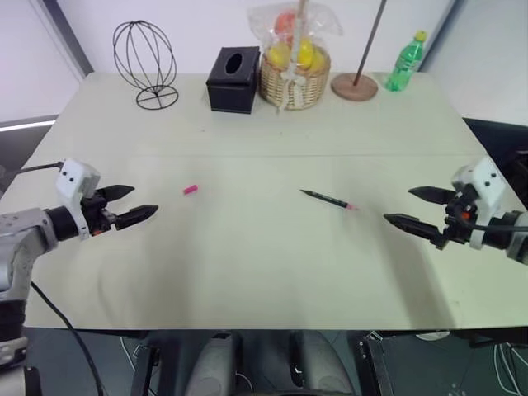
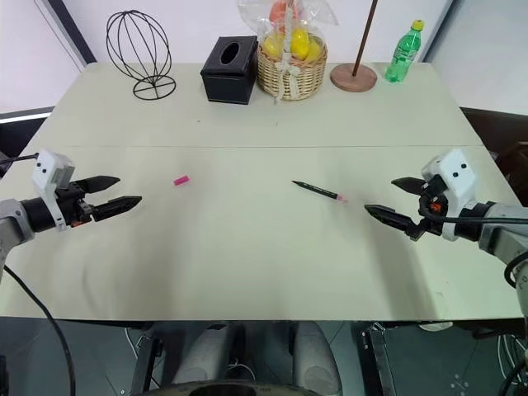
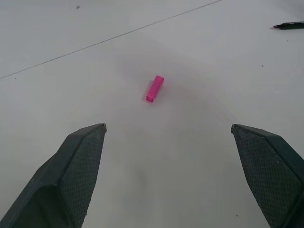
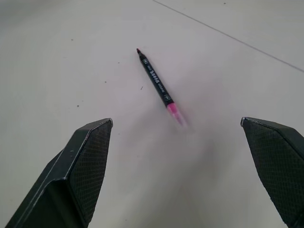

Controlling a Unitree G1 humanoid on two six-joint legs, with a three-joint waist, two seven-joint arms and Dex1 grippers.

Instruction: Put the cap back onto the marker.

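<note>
Left gripper (image 1: pixel 136 205) and right gripper (image 1: pixel 402 208) both hover jaws wide, empty, near opposite side edges of the table (image 1: pixel 247 272), the cap (image 1: pixel 190 190) lying loose just beyond the left, the marker (image 1: pixel 328 200) uncapped mid-table, bare tabletop all round them.

The cap (image 1: pixel 190 190) was bright pink, the marker (image 1: pixel 328 199) dark with a pink end, the table (image 1: pixel 264 272) pale cream, the tissue box (image 1: pixel 233 79) black, the wire ornament (image 1: pixel 146 64) black, the basket (image 1: pixel 294 80) woven tan, and the bottle (image 1: pixel 406 62) green with a yellow lid.
</note>
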